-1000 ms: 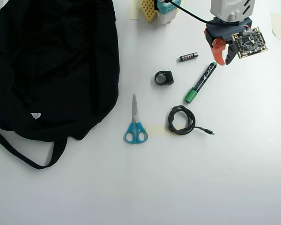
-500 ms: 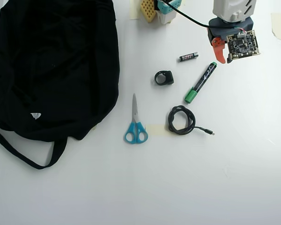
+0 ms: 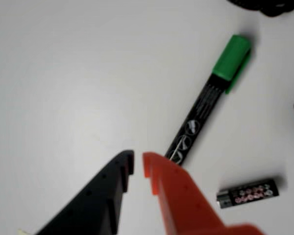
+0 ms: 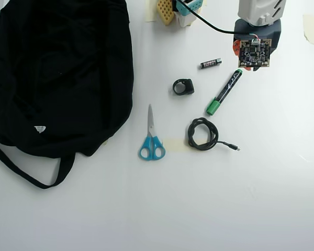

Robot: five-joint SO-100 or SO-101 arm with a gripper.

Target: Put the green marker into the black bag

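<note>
Your gripper (image 3: pixel 138 164) sits over the near end of the green marker (image 3: pixel 203 111), fingers nearly closed with only a thin slit between the black finger (image 3: pixel 95 200) and the orange finger (image 3: pixel 179 196), holding nothing. In the wrist view the orange fingertip overlaps the marker's barrel end; can't tell if it's touching. The marker lies flat on the white table (image 3: pixel 63 73), diagonal, green cap toward the upper right of the wrist view.

Overhead: the gripper (image 4: pixel 244 58) is mostly hidden under the wrist camera board (image 4: pixel 254 53), just above the marker's (image 4: pixel 224 92) green-tipped end. The marker's cap points down-left toward the coiled black cable (image 4: pixel 203 134).

The AAA battery (image 4: pixel 211 63) lies just left of the gripper, close to the marker's upper end but apart from it; the wrist view shows it (image 3: pixel 247 193) right of the orange finger. The small black ring-shaped part (image 4: pixel 183 86) lies left of the marker. The blue-handled scissors (image 4: pixel 151 136) lie between the marker and the black bag (image 4: pixel 57 73).

The bag fills the left side of the overhead view, well apart from the marker, strap (image 4: pixel 26 170) looping below, white tag (image 4: pixel 40 128) near its lower edge.
</note>
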